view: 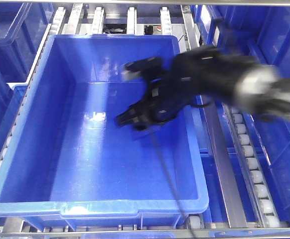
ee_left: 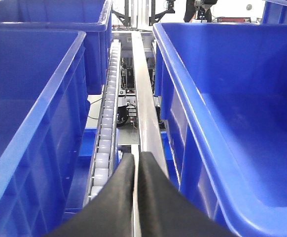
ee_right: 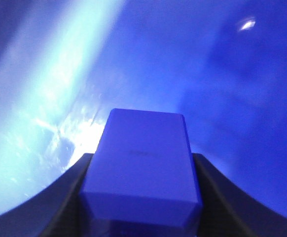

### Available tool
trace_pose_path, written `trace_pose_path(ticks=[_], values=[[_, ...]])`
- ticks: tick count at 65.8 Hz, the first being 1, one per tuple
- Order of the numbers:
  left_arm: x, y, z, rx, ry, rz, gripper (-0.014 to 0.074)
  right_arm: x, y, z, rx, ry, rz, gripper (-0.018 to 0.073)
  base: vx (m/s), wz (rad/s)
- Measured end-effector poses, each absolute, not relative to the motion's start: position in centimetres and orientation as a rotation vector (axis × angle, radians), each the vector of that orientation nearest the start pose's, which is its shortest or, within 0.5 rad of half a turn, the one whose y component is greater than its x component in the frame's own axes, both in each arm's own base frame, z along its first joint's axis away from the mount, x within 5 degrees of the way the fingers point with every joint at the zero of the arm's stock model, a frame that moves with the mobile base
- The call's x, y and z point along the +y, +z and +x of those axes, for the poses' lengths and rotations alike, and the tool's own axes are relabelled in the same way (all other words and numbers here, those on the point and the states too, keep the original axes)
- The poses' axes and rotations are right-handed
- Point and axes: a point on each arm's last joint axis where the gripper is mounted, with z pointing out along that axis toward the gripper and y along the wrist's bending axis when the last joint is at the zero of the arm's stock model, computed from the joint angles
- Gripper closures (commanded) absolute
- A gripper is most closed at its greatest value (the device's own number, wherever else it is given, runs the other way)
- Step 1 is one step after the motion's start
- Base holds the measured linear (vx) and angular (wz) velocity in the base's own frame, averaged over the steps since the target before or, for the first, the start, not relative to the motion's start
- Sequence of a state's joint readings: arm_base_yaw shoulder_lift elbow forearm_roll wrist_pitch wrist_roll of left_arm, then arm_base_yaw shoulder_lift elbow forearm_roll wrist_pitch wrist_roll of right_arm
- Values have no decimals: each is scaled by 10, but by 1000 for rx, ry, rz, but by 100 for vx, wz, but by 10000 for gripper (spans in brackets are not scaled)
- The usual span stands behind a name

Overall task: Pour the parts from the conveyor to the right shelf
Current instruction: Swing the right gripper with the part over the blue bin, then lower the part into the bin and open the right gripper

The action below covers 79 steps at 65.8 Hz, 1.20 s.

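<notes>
The big blue tub point(view: 85, 149) sits on the shelf point(view: 244, 149) with its roller rails, and I take it as my landmark. The right arm reaches in over the tub's right wall from the right side, blurred in the front view, and its gripper point(view: 135, 117) hangs above the tub's floor, roughly over the middle and nearer the right wall than the left. A thin dark cable point(view: 167, 174) trails from the gripper toward the tub's near rim.

In the right wrist view the gripper point(ee_right: 141, 197) is clamped on the blue block point(ee_right: 141, 170): the 2 dark fingers point(ee_right: 69, 192) press against the block's left and right sides, and the block's broad flat face is turned to the camera. Behind the block there is only the tub's glossy blue inside, with a bright streak of reflected light to the left of it. So the block is inside the tub's outline, held above the floor, not lying on it.

The left gripper point(ee_left: 136, 168) hovers outside the tub, over the steel rail point(ee_left: 143, 98) and the row of white rollers point(ee_left: 106, 128) that run between 2 neighbouring tubs. Its 2 dark fingers are pressed together with only a thin seam between them, nothing caught there.
</notes>
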<state>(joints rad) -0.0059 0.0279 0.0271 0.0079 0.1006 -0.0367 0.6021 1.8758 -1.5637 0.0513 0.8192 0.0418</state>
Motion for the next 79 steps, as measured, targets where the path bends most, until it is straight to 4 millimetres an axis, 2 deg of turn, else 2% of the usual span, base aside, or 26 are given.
trace_pose_path(ticks=[13,24,35,44,50,55,70,79], values=[[0,193,59,1639,-26,-19,603,276,242,359,2567,252,-804,562,0,0],[0,193,59,1639,-26,-19,603,298,221,371,2603,208,-874,561,0,0],[0,193,59,1639,-26,-19,603,306,200,380,2640,165,-941,557,0,0],[0,193,59,1639,-26,-19,603,310,193,385,2643,156,-966,526,0,0],[0,193,59,1639,-26,-19,603,311,190,386,2644,147,-972,465,0,0],[0,193,59,1639,-26,-19,603,311,190,386,2647,154,-969,378,0,0],[0,193,59,1639,-26,-19,603,311,189,387,2646,146,-972,25,0,0],[0,193,59,1639,-26,-19,603,311,180,387,2668,135,-980,-81,0,0]])
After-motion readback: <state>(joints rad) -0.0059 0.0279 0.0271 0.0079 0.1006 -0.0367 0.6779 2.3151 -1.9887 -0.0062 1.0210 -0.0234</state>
